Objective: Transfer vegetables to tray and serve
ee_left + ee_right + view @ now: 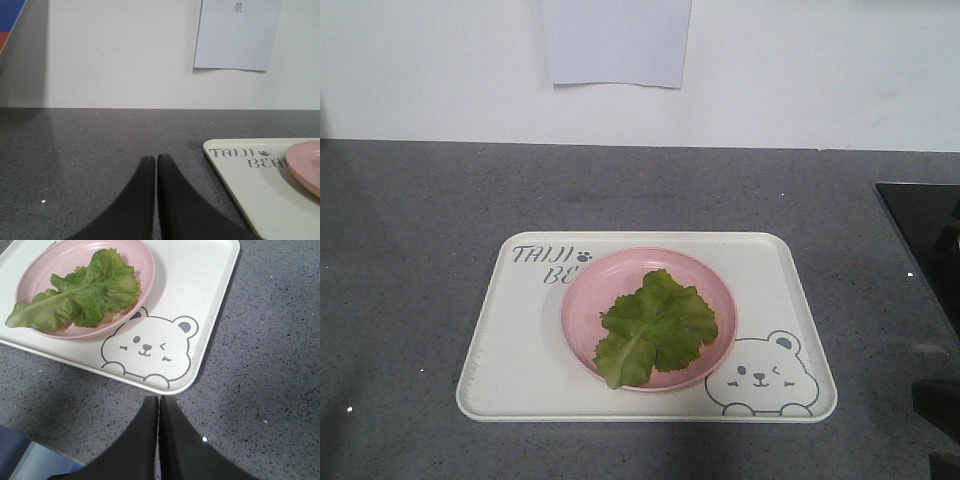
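Observation:
A green lettuce leaf, the vegetables (pixel 653 326) (pixel 80 292), lies on a round pink plate (pixel 585 300) (pixel 50 270) (pixel 307 165). The plate stands in the middle of the cream tray (pixel 520 340) (pixel 210 285) (pixel 255 185) with the bear drawing. In the left wrist view my left gripper (pixel 156 159) is shut and empty over the grey counter, left of the tray's far-left corner. In the right wrist view my right gripper (pixel 159 399) is shut and empty just off the tray's rim by the bear. Only my right gripper shows in the front view.
The tray rests on a speckled dark grey counter (pixel 410 220) against a white wall. A sheet of paper (pixel 615 40) (pixel 237 35) hangs on the wall. A black panel (pixel 925 215) lies at the counter's right. The counter's near edge (pixel 35 450) shows by my right gripper.

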Motion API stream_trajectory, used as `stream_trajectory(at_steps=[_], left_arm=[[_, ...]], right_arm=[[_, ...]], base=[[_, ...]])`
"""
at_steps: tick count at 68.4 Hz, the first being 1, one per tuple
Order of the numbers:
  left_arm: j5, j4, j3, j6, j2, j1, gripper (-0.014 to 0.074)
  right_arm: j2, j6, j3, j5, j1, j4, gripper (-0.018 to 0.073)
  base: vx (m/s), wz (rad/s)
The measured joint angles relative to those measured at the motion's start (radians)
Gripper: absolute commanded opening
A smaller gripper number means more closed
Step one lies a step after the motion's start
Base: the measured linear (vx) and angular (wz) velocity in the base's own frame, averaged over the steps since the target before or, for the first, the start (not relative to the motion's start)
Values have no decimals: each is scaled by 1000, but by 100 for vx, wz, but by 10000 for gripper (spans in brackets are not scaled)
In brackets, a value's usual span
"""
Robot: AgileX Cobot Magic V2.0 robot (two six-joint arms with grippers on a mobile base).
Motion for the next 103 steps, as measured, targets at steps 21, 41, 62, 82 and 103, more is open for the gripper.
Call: stream_trajectory(at_steps=[21, 41, 62, 82, 103], left_arm=[[0, 0, 0, 0, 0, 23, -6], [0, 0, 0, 0, 0, 25, -6], [0, 0, 0, 25, 0, 25, -6], [0, 0, 0, 48, 0, 25, -6], [0, 0, 0, 48, 0, 25, -6]], right_arm=[[0, 0, 0, 0, 0, 0, -10], [0, 0, 0, 0, 0, 0, -10], [0, 0, 0, 0, 0, 0, -10], [0, 0, 0, 0, 0, 0, -10], [0, 0, 0, 0, 0, 0, -10]], base=[[0, 0], [0, 0], [0, 0], [0, 0], [0, 0]])
